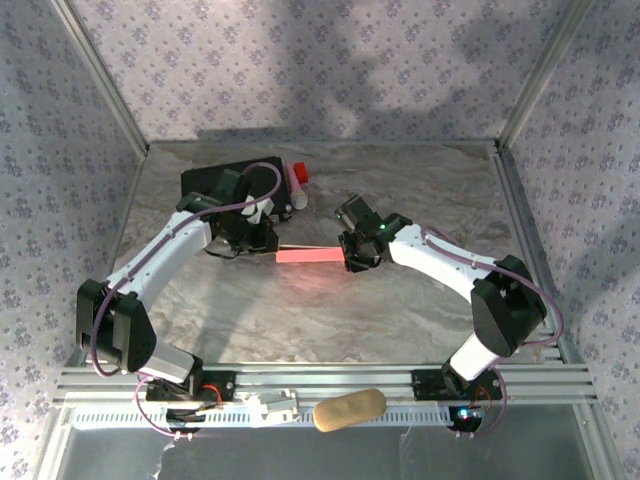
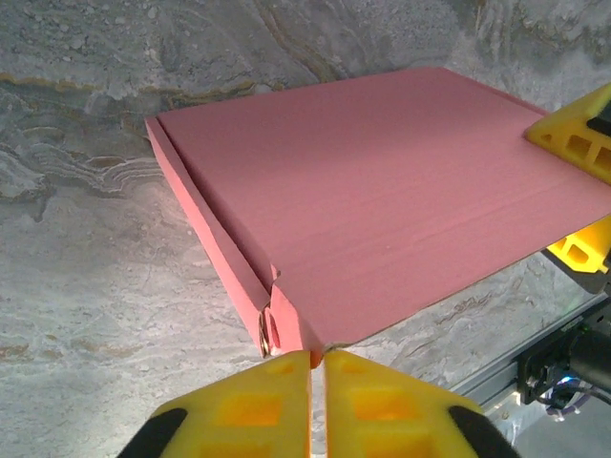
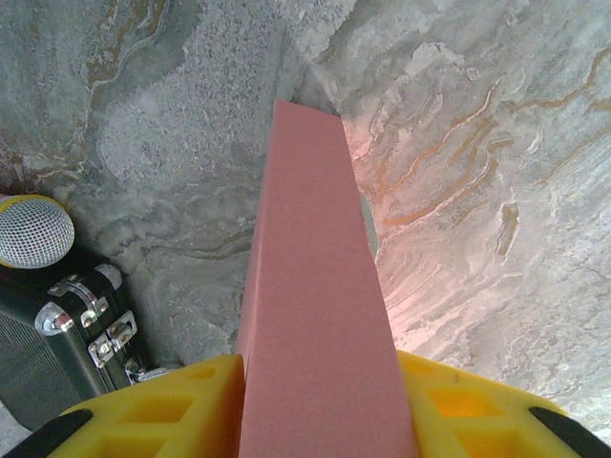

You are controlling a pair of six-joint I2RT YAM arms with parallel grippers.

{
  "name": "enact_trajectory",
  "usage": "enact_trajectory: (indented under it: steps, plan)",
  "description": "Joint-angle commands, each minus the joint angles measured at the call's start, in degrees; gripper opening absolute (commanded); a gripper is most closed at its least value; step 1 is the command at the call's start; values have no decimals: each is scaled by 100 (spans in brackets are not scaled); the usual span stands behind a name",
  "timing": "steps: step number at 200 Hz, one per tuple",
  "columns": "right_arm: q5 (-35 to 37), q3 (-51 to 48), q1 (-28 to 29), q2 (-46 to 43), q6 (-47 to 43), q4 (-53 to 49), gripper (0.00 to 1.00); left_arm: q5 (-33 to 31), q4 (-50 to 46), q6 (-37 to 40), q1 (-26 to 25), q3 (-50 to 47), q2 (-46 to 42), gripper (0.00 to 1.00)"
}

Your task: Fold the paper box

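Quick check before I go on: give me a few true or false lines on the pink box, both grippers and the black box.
1. The right gripper clamps the paper box between its fingers. True.
2. The paper box is an unfolded flat sheet. False: it is folded up into a slim box shape.
3. The black box sits on the left arm's side of the table. True.
4. The left gripper hangs well clear of the paper box. False: its fingertips sit at a corner of it.

The pink paper box point(image 1: 310, 256) stretches between the left pincer point(image 1: 270, 248) and the right pincer point(image 1: 350, 258), near a black box point(image 1: 212, 181).
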Motion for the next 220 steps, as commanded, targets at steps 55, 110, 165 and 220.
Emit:
enact_trajectory:
  steps: [55, 110, 165, 220]
  plan:
    - [14, 44, -141, 154, -135, -406, 31, 45, 77, 101, 26, 41, -325, 21]
    - [-24, 117, -209, 218, -161, -440, 31, -107, 21, 397, -87, -8, -363, 31]
    - [-53, 316, -198, 317, -214, -499, 30, -1724, -479, 857, -881, 142, -76, 29]
    - [-35, 333, -180, 315, -196, -506, 30, -2429, -596, 839, -1167, 263, -66, 25]
